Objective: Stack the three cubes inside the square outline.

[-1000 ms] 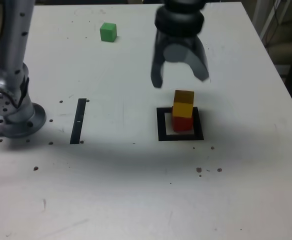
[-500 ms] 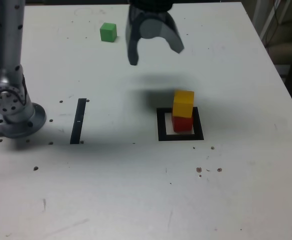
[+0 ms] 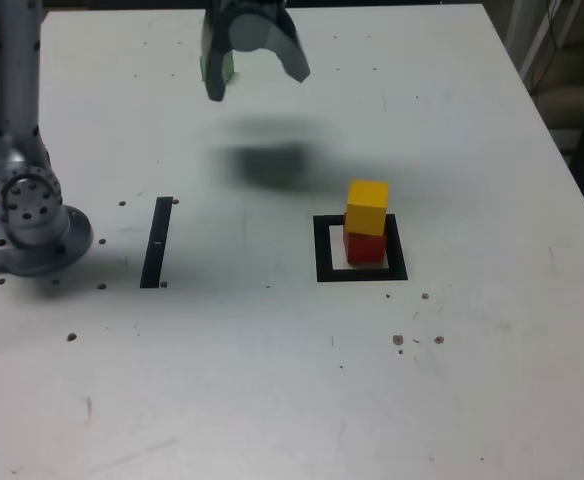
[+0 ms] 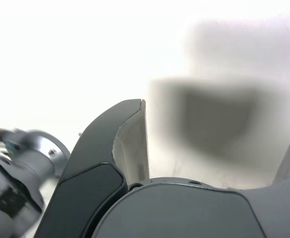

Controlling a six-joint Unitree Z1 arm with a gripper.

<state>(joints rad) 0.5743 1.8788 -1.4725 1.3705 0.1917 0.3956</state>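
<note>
White table (image 3: 452, 380), arm raised at far edge, fingers (image 3: 215, 80) spread wide, empty, above bare table.

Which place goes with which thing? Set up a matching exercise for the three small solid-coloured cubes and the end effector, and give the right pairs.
Things:
1. small solid red cube
2. small solid yellow cube
3. small solid green cube
4. dark end effector

Places or states:
A. far side of the white table, partly hidden behind a finger
B. open and empty, above the table
C. on top of another cube
D. inside the thick black square outline, at the bottom of the stack

Pairs: 1-D, 2-C, 3-A, 4-B
</note>
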